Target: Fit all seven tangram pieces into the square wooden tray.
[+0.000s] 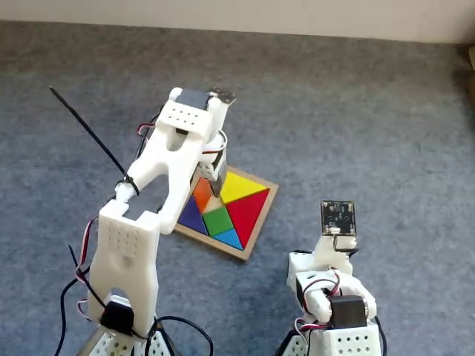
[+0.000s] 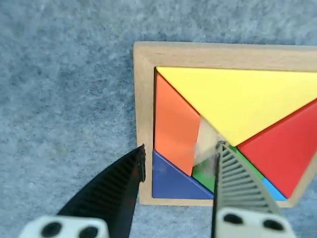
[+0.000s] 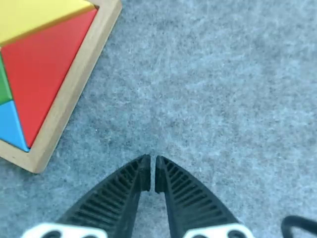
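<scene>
The square wooden tray [image 1: 262, 222] lies on the carpet with coloured pieces inside it. In the left wrist view the tray [image 2: 143, 99] holds a yellow triangle [image 2: 242, 96], a red triangle [image 2: 282, 148], an orange piece [image 2: 173, 124], a dark blue triangle [image 2: 171, 181], a green piece [image 2: 203, 176] and a light blue piece [image 2: 275, 188], with a small gap showing the pale wooden floor [image 2: 207, 135]. My left gripper [image 2: 181, 151] hangs open just over the orange piece, one finger by the tray's rim, the other over the gap. My right gripper [image 3: 148, 173] is shut and holds nothing, over bare carpet beside the tray's corner [image 3: 74, 94].
Grey carpet [image 1: 356, 111] covers the whole work area. A black cable tie [image 1: 85, 130] sticks out from the left arm. The right arm [image 1: 330, 297] is folded back near the front edge, right of the tray.
</scene>
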Robot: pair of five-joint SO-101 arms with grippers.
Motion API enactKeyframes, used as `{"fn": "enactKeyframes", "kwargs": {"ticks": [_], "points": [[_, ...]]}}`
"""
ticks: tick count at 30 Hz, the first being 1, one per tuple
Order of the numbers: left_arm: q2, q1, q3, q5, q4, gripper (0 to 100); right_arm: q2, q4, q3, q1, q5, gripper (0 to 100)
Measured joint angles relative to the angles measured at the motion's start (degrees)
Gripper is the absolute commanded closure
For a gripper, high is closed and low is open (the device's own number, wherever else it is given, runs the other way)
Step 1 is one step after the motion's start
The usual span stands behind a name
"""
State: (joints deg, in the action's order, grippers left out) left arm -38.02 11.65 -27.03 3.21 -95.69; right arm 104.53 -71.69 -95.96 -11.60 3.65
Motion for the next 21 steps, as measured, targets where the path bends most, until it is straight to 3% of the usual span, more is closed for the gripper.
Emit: {"fn": "enactKeyframes", "kwargs": {"ticks": [8, 14, 21], "points": [[1.85, -2.02, 0.00, -0.26, 0.00, 82, 0.00, 0.00, 0.00, 0.00, 0.00, 96.4], [1.85, -7.91, 0.00, -5.71, 0.00, 82, 0.00, 0.00, 0.00, 0.00, 0.00, 96.4], [9.85, -8.53, 0.88, -9.67, -1.32, 82, 0.00, 0.00, 0.00, 0.00, 0.00, 96.4]]}}
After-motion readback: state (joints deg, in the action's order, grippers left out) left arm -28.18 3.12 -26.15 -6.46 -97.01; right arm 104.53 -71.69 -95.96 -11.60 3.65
